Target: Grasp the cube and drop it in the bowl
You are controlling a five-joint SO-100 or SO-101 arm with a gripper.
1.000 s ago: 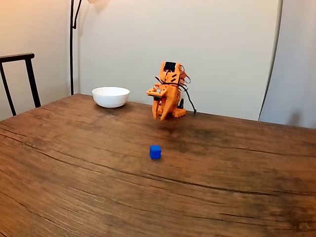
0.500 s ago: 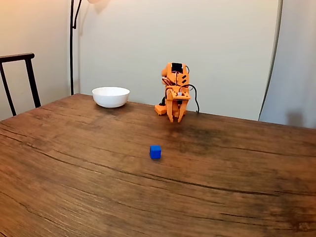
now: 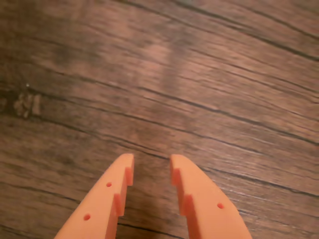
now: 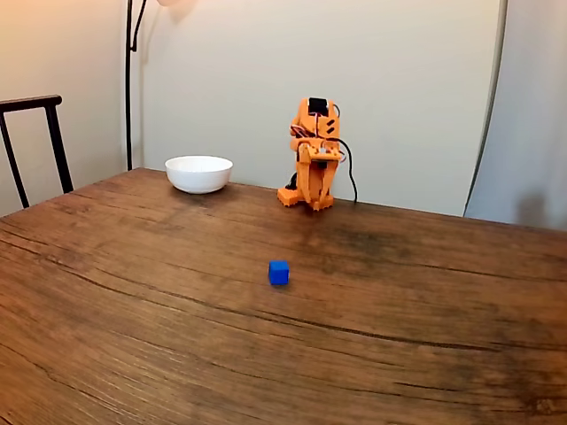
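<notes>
Gripper empty, jaws a narrow gap apart over bare table – arm at far edge. Cube mid-table; bowl by far-left corner.

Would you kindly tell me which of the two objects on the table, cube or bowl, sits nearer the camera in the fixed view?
The blue cube: it sits mid-table, well forward of the white bowl, which stands near the far edge.

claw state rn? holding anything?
Claw: open, a gap between the fingers, nothing held, only bare table beneath it. The cube sits on the table, away from the arm.
</notes>
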